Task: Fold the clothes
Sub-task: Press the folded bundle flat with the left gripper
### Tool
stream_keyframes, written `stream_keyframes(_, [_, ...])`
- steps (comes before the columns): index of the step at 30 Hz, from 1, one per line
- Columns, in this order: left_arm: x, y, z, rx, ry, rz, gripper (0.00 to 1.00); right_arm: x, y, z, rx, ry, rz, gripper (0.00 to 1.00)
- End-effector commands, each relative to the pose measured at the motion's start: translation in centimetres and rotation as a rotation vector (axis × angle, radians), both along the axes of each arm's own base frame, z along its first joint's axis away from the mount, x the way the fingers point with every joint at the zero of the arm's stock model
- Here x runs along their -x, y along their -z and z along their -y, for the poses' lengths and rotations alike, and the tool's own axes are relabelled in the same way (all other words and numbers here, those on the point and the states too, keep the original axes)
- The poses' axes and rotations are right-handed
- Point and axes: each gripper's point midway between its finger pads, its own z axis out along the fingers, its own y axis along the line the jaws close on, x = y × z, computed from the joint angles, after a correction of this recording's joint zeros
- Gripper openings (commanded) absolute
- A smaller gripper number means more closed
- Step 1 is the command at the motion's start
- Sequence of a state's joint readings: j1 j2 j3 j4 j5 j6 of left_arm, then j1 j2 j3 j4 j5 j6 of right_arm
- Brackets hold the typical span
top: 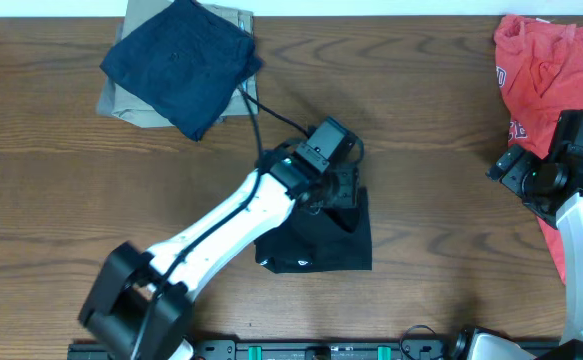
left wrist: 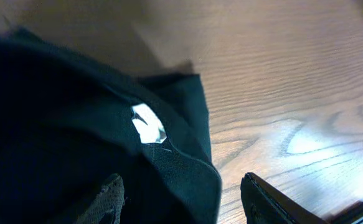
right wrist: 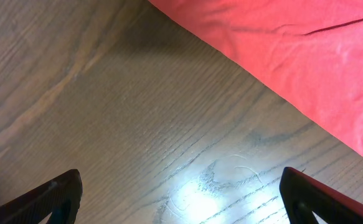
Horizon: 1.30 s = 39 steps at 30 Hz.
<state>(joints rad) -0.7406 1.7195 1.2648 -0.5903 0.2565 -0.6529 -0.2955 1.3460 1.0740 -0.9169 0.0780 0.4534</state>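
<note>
**Both grippers open, black shirt bundled at centre of the table**

Left gripper (left wrist: 181,190): jaws parted and clamping nothing. One finger (left wrist: 109,199) low over dark cloth, the other (left wrist: 274,202) over bare wood, with the cloth's rounded edge between them. Directly beneath, at centre of the overhead frame: black T-shirt (top: 316,240), gathered into a compact, roughly square bundle. Filling the left half of the wrist view (left wrist: 56,124), with a small white mark (left wrist: 147,123) peeking out of a fold. Running from the gripper down to the lower left of the overhead frame: white left arm (top: 211,235) with its black cable.

Right gripper (right wrist: 181,177): spread wide, fingertips at the two lower corners of its wrist view, only wood between. Just beyond, across the upper right: red garment (right wrist: 293,50), loose and wrinkled, at the right edge of the overhead view (top: 541,60).

Underneath everything: table (top: 71,200) of dark brown wood, strongly grained, with glossy glare patches in both wrist views. At upper left, well apart from the shirt: navy garment (top: 181,60), folded, lying on a khaki garment (top: 121,100). Along the bottom edge: dark rail (top: 321,350). Along the top edge, past the table: a pale strip, and no more of the room.
</note>
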Motion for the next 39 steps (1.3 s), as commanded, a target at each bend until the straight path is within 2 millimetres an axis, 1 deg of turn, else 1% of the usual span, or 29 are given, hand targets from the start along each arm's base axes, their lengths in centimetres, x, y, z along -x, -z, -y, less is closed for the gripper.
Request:
stream_keyframes(1, [0.1,0.4,0.7,0.023,-0.010,-0.040,0.62,0.0,-0.4,0.2,0.006,-0.001,0.012,0.99])
stream_keyframes(8, [-0.4,0.2,1.1,0.040,-0.011,-0.018,0.62,0.0,-0.4,0.2,0.006,-0.001,0.012,0.99])
stream_keyframes(11, [-0.5,0.7,1.2,0.037,-0.028,-0.033,0.62,0.0,-0.4,0.2,0.006,-0.001,0.012,0.99])
stream_keyframes(16, [-0.5,2.4,1.1,0.015,-0.055,-0.075,0.62,0.0,-0.4,0.2,0.006,-0.001,0.012,0.99])
stream_keyframes(27, [-1.0,2.4,1.6,0.033,-0.065,-0.058,0.61,0.0,-0.4,0.2,0.006,-0.001,0.012,0.99])
stream_keyframes(30, [-1.0,2.7,1.8,0.032,-0.061,-0.060,0.61,0.0,-0.4,0.2,0.006,-0.001,0.012,0.99])
stream_keyframes(34, [-0.4,3.5,2.4,0.020,-0.044,-0.073,0.60,0.0,-0.4,0.2,0.006,-0.001,0.012,0.99])
stream_keyframes(35, [-0.3,3.7,2.5,0.017,-0.040,-0.076,0.56,0.0,-0.4,0.2,0.006,-0.001,0.012,0.99])
stream_keyframes(38, [0.0,3.9,2.7,0.012,-0.029,-0.072,0.50,0.0,-0.4,0.2,0.006,-0.001,0.012,0.99])
stream_keyframes(39, [-0.1,3.9,2.7,0.008,-0.030,-0.069,0.45,0.0,-0.4,0.2,0.006,-0.001,0.012,0.99])
